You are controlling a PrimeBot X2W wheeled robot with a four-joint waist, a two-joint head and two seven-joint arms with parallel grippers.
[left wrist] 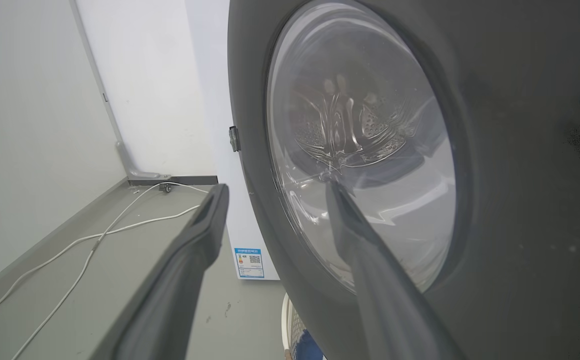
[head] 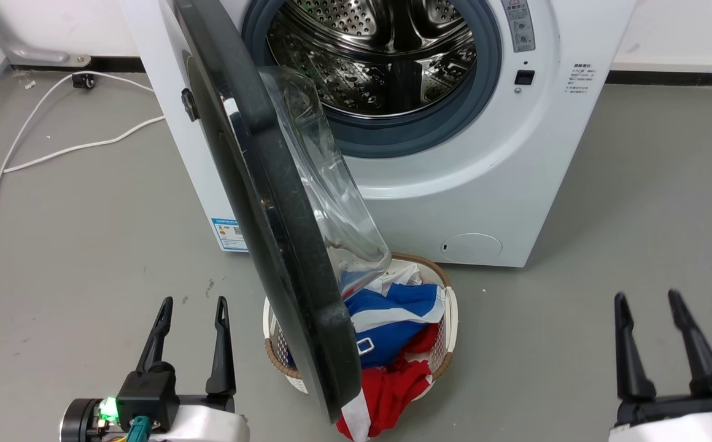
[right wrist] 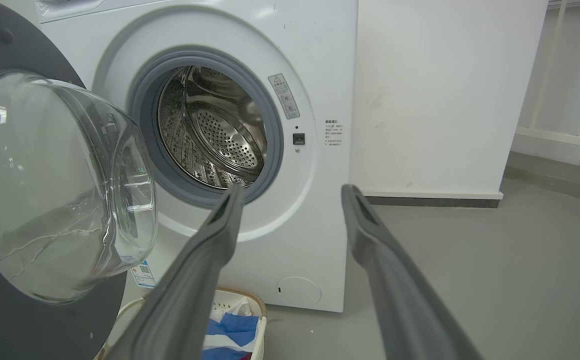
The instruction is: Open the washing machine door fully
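- The washing machine door (head: 282, 245) stands roughly at right angles to the washing machine (head: 485, 184). Its lower rim hangs over the laundry basket (head: 451, 307) on the floor at the machine's front. I judge it about half open.
- The left claw (head: 194, 302) is released and grasps nothing. It sits near the door's black outer face; whether it touches, I cannot tell.
- The right claw (head: 647, 296) is likewise released and empty, well apart from the door, on the side of the glass bowl (head: 325, 184).
- The push is best made from the inner side, on the black rim near the free edge rather than on the bowl, sweeping toward the hinge side.
- The left claw should move clear beforehand, or it may block the swing.
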